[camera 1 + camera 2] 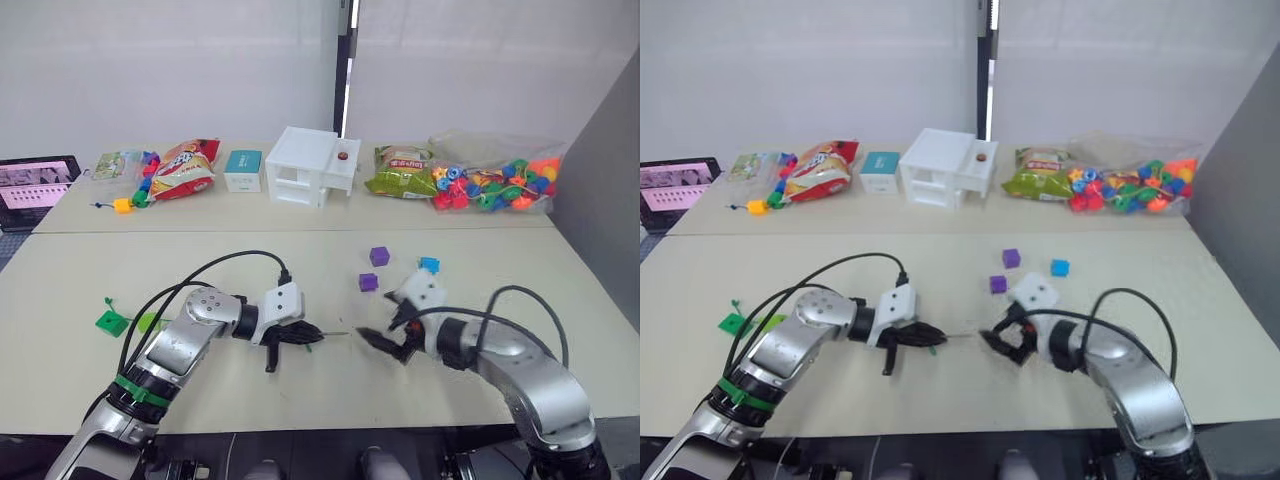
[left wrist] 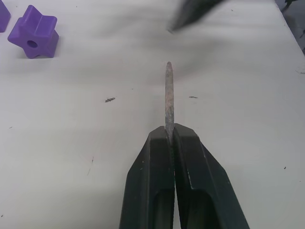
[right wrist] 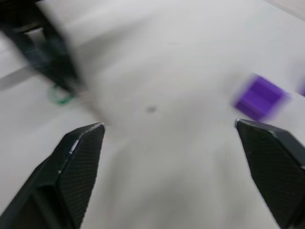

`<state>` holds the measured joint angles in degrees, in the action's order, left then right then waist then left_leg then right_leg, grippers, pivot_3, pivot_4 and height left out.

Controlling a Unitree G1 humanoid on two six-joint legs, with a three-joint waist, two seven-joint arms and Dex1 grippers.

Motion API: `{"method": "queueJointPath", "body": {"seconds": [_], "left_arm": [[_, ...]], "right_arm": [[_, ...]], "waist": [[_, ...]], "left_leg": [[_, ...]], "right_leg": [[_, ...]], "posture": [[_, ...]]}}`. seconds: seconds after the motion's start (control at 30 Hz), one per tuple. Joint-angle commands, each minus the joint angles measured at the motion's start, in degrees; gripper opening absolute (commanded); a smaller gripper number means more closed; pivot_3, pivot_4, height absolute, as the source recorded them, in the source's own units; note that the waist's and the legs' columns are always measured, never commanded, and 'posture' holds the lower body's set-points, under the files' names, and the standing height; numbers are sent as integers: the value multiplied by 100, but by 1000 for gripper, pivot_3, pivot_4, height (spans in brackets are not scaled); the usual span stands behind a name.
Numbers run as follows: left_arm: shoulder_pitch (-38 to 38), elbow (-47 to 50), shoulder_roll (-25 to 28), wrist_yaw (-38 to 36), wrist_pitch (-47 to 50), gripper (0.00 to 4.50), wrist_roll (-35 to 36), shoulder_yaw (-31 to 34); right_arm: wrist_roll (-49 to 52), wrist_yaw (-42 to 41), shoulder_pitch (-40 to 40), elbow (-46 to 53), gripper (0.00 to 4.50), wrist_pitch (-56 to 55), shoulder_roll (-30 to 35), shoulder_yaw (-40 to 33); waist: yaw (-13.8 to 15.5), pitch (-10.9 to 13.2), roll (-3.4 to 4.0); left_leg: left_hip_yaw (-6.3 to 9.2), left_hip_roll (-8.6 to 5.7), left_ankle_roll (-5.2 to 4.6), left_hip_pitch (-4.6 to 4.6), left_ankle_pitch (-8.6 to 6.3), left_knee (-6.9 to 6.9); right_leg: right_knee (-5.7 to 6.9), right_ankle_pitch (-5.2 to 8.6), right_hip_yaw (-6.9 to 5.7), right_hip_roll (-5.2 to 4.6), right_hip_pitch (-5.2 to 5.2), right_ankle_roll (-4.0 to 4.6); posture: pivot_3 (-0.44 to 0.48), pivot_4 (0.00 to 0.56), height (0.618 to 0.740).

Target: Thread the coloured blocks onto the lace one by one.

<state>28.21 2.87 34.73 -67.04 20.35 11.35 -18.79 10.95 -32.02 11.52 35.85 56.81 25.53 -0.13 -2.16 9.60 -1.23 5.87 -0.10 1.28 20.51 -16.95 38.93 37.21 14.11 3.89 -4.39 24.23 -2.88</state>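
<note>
My left gripper (image 2: pixel 169 136) is shut on the lace (image 2: pixel 167 95), whose stiff greyish tip sticks out ahead of the fingers and points toward my right gripper (image 1: pixel 385 345). A bit of green cord (image 3: pixel 59 98) shows under the left fingers. The right gripper (image 3: pixel 171 143) stands open with nothing between its fingers, a short gap from the lace tip. Two purple blocks (image 1: pixel 379 256) (image 1: pixel 368 282) and a blue block (image 1: pixel 429 265) lie just beyond the right gripper. A dark green block (image 1: pixel 111 322) and a light green one (image 1: pixel 148 322) rest at the left, beside my left arm.
Along the far table stand a white drawer unit (image 1: pixel 310 165), a teal box (image 1: pixel 243 170), snack bags (image 1: pixel 185 168) (image 1: pixel 400 172), a clear bag of beads (image 1: pixel 495 185), a bead string with a yellow cube (image 1: pixel 123 205) and a tablet (image 1: pixel 35 185).
</note>
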Motion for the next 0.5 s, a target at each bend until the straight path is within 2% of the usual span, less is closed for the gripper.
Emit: {"method": "queueJointPath", "body": {"seconds": [0.03, 0.13, 0.23, 0.5], "left_arm": [[-43, 257, 104, -27, 89, 0, 148, 225], [-79, 325, 131, -25, 150, 0, 174, 247], [-94, 381, 136, -22, 214, 0, 176, 269], [-73, 540, 165, 35, 426, 0, 152, 304]], "right_arm": [[-490, 1340, -274, 0, 4496, -262, -628, -714], [-832, 2189, -354, -298, 4496, -817, -1239, -738], [-1045, 2674, -258, -710, 4496, -1384, -1623, -667], [-1283, 3331, 969, -2997, 4496, -2822, -1808, -699]], "waist": [[-6, 0, 0], [-31, -1, 2], [-43, -1, 3], [-54, 0, 5]], "left_leg": [[0, 0, 0, 0, 0, 0], [-3, 0, 1, -1, 0, -2], [-4, 1, 2, -3, 1, -5], [-9, 2, 4, -9, 2, -10]], "right_leg": [[0, 0, 0, 0, 0, 0], [1, 0, 2, 0, 2, 0], [2, 0, 3, 1, 3, 0], [2, 0, 7, 1, 2, 1]], "posture": [[0, 150, 740], [0, 150, 740], [0, 150, 740], [0, 150, 740]]}}
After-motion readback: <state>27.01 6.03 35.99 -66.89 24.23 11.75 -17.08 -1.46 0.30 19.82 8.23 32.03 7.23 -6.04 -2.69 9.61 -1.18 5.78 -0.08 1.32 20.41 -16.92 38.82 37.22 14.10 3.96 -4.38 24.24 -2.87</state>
